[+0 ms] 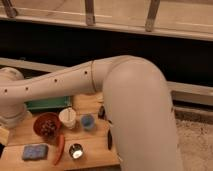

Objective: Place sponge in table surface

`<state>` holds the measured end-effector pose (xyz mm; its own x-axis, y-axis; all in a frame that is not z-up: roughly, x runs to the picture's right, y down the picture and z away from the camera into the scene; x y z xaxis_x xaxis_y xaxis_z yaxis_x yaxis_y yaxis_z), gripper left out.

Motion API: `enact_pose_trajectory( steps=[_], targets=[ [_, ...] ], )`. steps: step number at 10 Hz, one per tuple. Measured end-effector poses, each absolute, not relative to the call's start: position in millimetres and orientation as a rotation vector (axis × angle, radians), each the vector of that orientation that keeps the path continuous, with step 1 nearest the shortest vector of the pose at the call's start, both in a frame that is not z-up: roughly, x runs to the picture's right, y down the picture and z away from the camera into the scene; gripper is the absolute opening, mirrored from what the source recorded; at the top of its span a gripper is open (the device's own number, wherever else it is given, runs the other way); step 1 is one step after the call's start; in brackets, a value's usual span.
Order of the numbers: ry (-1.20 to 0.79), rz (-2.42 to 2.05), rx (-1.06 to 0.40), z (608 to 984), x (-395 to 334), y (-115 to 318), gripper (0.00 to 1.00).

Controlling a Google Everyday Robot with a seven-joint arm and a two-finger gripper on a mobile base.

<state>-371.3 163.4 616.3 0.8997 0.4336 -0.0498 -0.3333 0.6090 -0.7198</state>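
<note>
A blue sponge (pixel 35 151) lies flat on the wooden table (pixel 95 152) near its front left corner. My white arm (pixel 75 85) sweeps from the right across the table to the far left edge, where its wrist (pixel 11 107) hangs over the table's left end, above and behind the sponge. My gripper is past the wrist, hanging down at the left edge of the camera view. Nothing touches the sponge.
On the table are a reddish-brown bowl (pixel 47 125), a white cup (pixel 67 118), a small blue cup (pixel 87 121), a red pepper (pixel 60 148), a shiny can (pixel 76 151), a black tool (pixel 110 140) and a green tray (pixel 47 103). A dark wall stands behind.
</note>
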Motion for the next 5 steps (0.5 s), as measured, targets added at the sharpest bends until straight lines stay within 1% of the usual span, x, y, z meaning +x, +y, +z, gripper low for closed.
enact_pose_trajectory(
  steps=[2,4,5],
  targets=[
    [-0.142,0.389,-0.828,635.2,-407.1,196.9,0.80],
    [-0.164,0.326,-0.859,638.3,-434.8,221.0,0.80],
    [-0.168,0.315,-0.862,638.4,-437.8,223.8,0.80]
  ],
)
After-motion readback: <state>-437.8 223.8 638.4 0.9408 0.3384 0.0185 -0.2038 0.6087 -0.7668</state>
